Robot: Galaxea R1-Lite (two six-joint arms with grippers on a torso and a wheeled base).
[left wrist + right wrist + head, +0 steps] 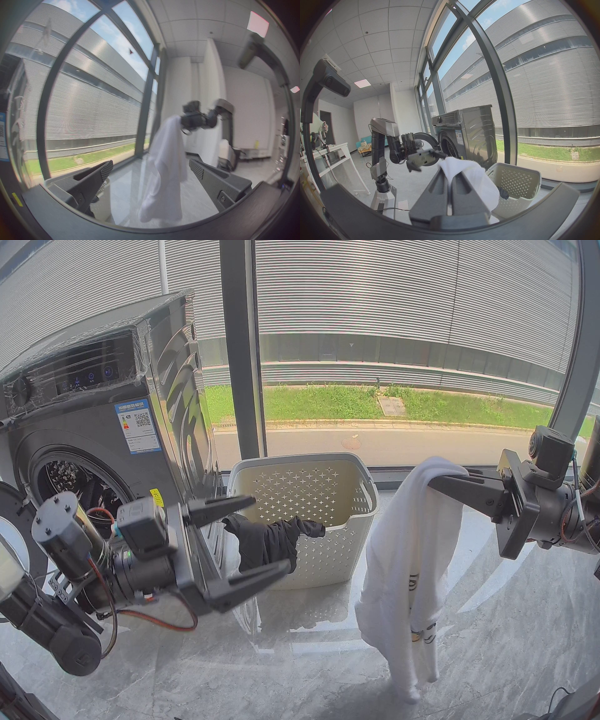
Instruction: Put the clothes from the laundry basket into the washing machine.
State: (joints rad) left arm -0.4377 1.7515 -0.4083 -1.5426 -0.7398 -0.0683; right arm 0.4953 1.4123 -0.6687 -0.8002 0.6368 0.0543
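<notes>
A white garment (406, 565) hangs from my right gripper (445, 480), which is shut on its top fold, to the right of the cream laundry basket (306, 484) and well above the floor. The same cloth (470, 176) drapes over my shut fingers in the right wrist view. A black garment (269, 540) spills over the basket's front left rim. My left gripper (253, 537) stands open in front of the basket's left side, its fingers above and below the black garment, holding nothing. The washing machine (106, 409) stands at the left with its door open on the drum (75, 480).
A glass window wall with a dark pillar (240, 346) runs behind the basket and machine. The glossy marble floor (300, 665) spreads out in front of the basket. The right wrist view has a white desk (329, 153) far back in the room.
</notes>
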